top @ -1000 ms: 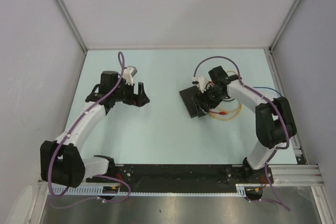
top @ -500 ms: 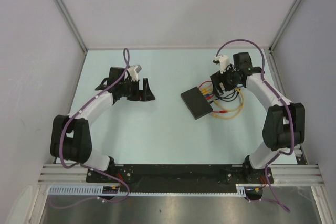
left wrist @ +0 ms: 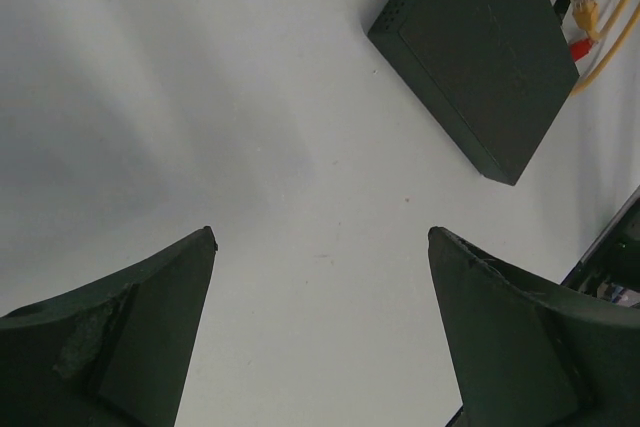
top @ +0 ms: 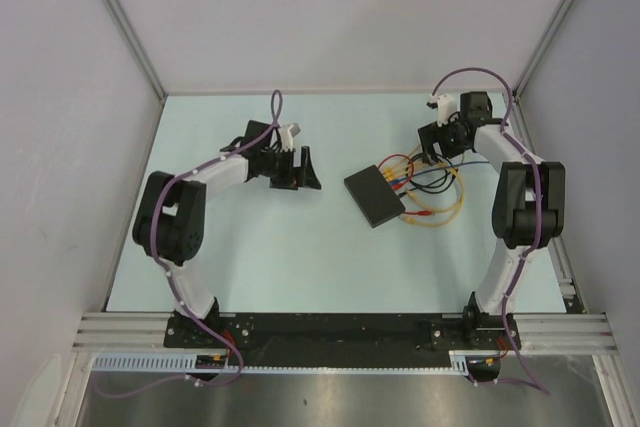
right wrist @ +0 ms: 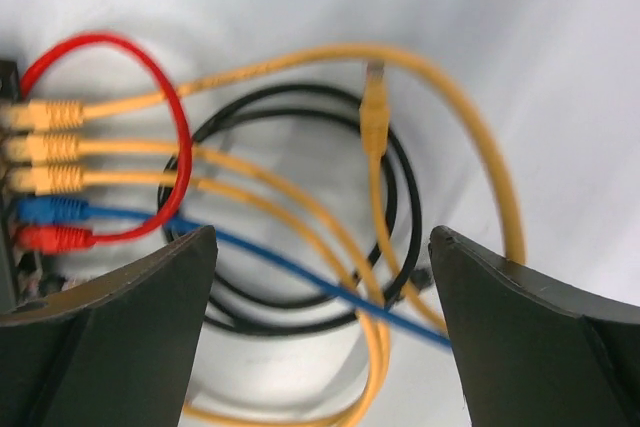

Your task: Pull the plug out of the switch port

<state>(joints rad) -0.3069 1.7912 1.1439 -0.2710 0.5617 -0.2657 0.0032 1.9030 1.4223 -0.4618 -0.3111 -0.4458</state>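
Note:
The switch (top: 375,196) is a flat black box lying askew mid-table, also at the upper right of the left wrist view (left wrist: 480,57). Along its right edge sit three yellow plugs (right wrist: 45,147), a blue plug (right wrist: 50,209) and a red plug (right wrist: 55,237). My right gripper (top: 430,150) hangs open above the cable loops just right of those plugs (right wrist: 320,237), holding nothing. Left of the switch my left gripper (top: 303,169) is open over bare table (left wrist: 320,235), well apart from the box.
Yellow, black, blue and red cables (top: 432,192) coil on the table to the right of the switch. A loose yellow plug (right wrist: 373,97) lies among them. White walls enclose the pale table on three sides.
My right gripper has pulled back from over the switch toward the far right. The left gripper has travelled right, closer to the switch. Both stayed open.

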